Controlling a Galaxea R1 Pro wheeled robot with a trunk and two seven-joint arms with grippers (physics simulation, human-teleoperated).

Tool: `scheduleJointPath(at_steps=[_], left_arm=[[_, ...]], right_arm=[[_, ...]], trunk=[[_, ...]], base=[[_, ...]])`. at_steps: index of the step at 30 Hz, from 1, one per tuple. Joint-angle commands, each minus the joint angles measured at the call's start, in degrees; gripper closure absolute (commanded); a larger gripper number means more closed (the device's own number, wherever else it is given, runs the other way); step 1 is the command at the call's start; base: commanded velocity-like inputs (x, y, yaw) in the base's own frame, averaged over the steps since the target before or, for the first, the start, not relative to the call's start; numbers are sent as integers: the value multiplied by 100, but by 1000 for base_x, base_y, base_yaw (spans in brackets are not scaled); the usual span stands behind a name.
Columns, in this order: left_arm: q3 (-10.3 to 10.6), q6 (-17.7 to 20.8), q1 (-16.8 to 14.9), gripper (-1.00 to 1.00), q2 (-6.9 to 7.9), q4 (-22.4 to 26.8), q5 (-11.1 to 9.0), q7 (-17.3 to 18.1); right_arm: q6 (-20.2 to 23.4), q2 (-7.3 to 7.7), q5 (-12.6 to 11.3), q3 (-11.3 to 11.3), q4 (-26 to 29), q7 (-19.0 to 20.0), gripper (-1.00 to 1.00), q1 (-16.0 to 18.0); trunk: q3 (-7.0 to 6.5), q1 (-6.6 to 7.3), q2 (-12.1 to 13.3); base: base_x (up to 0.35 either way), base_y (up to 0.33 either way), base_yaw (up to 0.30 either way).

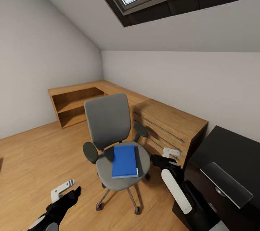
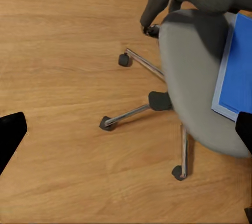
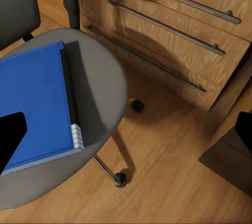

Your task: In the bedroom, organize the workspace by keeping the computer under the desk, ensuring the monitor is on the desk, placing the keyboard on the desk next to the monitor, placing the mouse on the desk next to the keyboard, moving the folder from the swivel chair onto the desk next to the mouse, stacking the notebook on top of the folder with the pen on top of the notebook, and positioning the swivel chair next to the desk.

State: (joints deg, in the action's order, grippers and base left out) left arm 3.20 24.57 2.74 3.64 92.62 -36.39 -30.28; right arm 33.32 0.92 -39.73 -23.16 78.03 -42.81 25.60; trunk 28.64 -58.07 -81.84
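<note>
Black counter (image 1: 231,151) at far right, wooden dresser (image 1: 169,122) beside it. Swivel chair (image 1: 115,140) in mid-floor, blue folder (image 1: 124,161) flat on its seat. Right gripper (image 1: 169,153) spread, just beside seat; left gripper (image 1: 65,189) spread, lower. Risk: nudging castored chair, sliding folder off.

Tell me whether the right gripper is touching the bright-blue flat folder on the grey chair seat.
Apart. In the head view the right gripper sits off the grey swivel chair's seat edge, with seat visible between it and the bright-blue folder.

Blue folder (image 1: 125,161) lies flat on grey swivel chair (image 1: 108,122) seat, apparently untouched.
</note>
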Motion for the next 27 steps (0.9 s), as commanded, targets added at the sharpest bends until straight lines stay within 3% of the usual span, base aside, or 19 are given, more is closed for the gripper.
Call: scheduleJointPath(at_steps=[1, 4, 8, 15, 17, 27], left_arm=[[-78, 4, -1, -100, 5, 10, -52, -50], [-438, 4, -1, -100, 5, 10, -52, -42], [-652, 4, -1, -100, 5, 10, -52, -40], [-699, 4, -1, -100, 5, 10, -52, -40], [-693, 4, -1, -100, -1, 10, -52, -40], [-679, 4, -1, -100, -4, 10, -52, -40]], right_arm=[[15, 6, -46, -22, 2, -49, -100, 6], [16, 2, -48, -35, -5, -45, -100, 6], [12, -3, -47, -39, 21, -54, -100, 6], [-66, -3, -36, -31, 36, -62, -100, 6], [-332, -4, -43, -39, 11, -72, -100, 6], [-347, -4, -43, -44, 10, -73, -100, 6]], trunk=[[5, 0, -3], [5, 0, -3], [5, 0, -3], [5, 0, -3], [5, 0, -3], [5, 0, -3]], base=[[0, 0, 10], [0, 0, 4], [0, 0, 1], [0, 0, 45], [0, 0, 239], [0, 0, 275]])
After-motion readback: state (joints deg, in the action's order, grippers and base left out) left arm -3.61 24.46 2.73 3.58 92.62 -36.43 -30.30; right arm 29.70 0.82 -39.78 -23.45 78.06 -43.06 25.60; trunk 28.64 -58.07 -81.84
